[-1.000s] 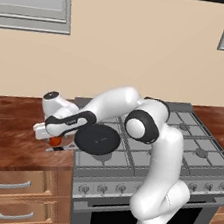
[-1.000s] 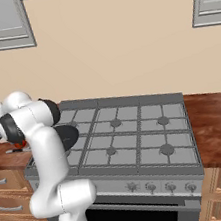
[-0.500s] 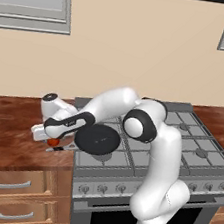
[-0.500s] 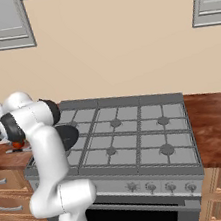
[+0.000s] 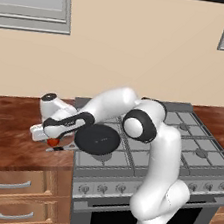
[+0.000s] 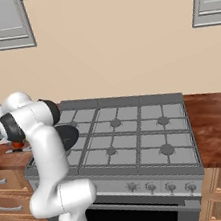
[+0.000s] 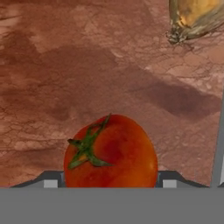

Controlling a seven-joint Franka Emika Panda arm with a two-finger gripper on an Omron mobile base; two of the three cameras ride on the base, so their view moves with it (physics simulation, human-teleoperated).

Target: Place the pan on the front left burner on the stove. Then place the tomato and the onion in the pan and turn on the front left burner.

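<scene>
The red-orange tomato (image 7: pixel 111 151) sits between my gripper's (image 7: pixel 109 179) two dark fingertips (image 7: pixel 50 179), which press on its sides just over the brown counter (image 7: pixel 87 65). The gripper (image 5: pixel 53 140) is left of the stove (image 5: pixel 180 144), and the tomato (image 5: pixel 53 142) shows as a red spot under the hand. The black pan (image 5: pixel 97 139) rests on the stove's front left section and covers that burner, handle pointing left toward the hand. The tan onion (image 7: pixel 197 15) lies on the counter a little beyond the tomato. From the right, the tomato (image 6: pixel 17 144) peeks out by the arm and the pan (image 6: pixel 66 135) is partly hidden.
A row of knobs (image 5: pixel 103 187) runs along the stove front (image 6: pixel 170 186). The pan's thin handle (image 5: pixel 62 149) lies close beside the hand. Wooden drawers (image 5: pixel 10 184) are under the counter, and the other burners (image 6: pixel 135 128) stand bare.
The hand has hardly shifted, perhaps sinking a touch toward the counter, with the tomato still between the fingers. The pan has not moved.
</scene>
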